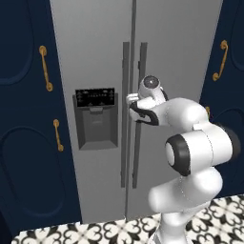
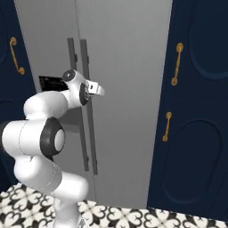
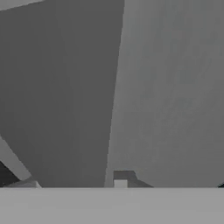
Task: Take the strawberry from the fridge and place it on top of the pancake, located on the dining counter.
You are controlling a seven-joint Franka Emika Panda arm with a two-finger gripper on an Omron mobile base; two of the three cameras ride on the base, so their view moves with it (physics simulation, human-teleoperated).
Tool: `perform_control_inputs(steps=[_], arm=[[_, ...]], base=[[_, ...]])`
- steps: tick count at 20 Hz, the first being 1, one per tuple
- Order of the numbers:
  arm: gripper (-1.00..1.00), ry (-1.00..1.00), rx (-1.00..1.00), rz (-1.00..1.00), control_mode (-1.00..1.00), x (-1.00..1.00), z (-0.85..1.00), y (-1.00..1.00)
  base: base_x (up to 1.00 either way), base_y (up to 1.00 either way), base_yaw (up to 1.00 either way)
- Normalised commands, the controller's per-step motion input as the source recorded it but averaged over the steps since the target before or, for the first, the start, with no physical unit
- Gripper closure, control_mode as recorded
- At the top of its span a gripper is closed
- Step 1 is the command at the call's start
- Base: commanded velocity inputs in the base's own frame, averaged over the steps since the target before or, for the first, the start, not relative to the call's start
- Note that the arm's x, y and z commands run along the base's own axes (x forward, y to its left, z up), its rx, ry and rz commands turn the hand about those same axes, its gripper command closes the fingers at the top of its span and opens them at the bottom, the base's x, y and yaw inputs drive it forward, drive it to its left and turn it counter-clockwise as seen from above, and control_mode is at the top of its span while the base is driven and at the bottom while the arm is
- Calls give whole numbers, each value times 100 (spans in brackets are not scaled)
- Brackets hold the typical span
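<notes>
While its doors are shut, the fridge panel lettering stays unreadable.

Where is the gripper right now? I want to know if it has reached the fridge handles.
The gripper is up against the fridge, at the two dark vertical handles by the door seam, just right of the dispenser panel.

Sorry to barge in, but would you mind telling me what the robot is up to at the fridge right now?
The white arm has reached its gripper up to the closed steel fridge, right at the right-hand door's long dark handle. It looks set to grasp that handle, though whether the jaws have actually closed on it cannot be told from these views. Both doors are shut, so nothing inside is visible yet. Navy cabinets with brass handles flank the fridge on both sides.
</notes>
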Motion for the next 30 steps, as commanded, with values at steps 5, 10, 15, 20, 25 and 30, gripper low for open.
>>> perform_control_inputs(steps=[5,10,15,20,25,30], arm=[[100,-22,6,0,-100,-81,0,-100],[100,-7,7,0,-100,-79,15,-100],[100,0,11,0,-100,-60,18,-100],[100,-3,17,3,-100,-58,17,-100],[100,-8,18,2,-100,-42,13,-100],[100,0,15,0,-100,0,0,-100]], base=[[0,0,0],[0,0,0],[0,0,0],[0,0,0],[0,0,0],[0,0,0]])
